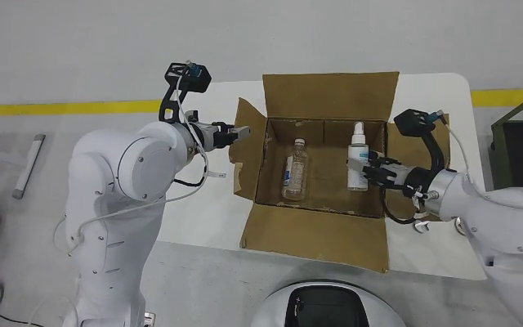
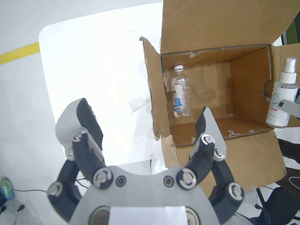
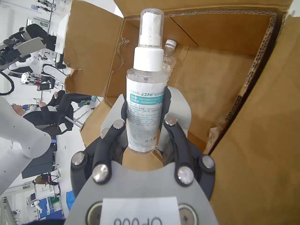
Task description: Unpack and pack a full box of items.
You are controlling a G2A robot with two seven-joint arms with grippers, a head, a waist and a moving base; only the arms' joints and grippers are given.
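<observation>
An open cardboard box (image 1: 319,233) stands in the middle of the white table, flaps spread. A clear water bottle (image 1: 296,170) (image 2: 180,92) lies on the box floor near its left wall. My right gripper (image 1: 361,170) (image 3: 144,108) is shut on a white spray bottle (image 1: 357,157) (image 3: 146,90) (image 2: 282,99), held over the right side of the box interior. My left gripper (image 1: 243,131) (image 2: 150,115) hangs open and holds nothing, just outside the box's left flap.
The white table (image 1: 208,204) has bare surface left of the box. A torn left flap (image 1: 245,155) stands between my left gripper and the box interior. A grey object (image 1: 26,167) lies on the floor at far left.
</observation>
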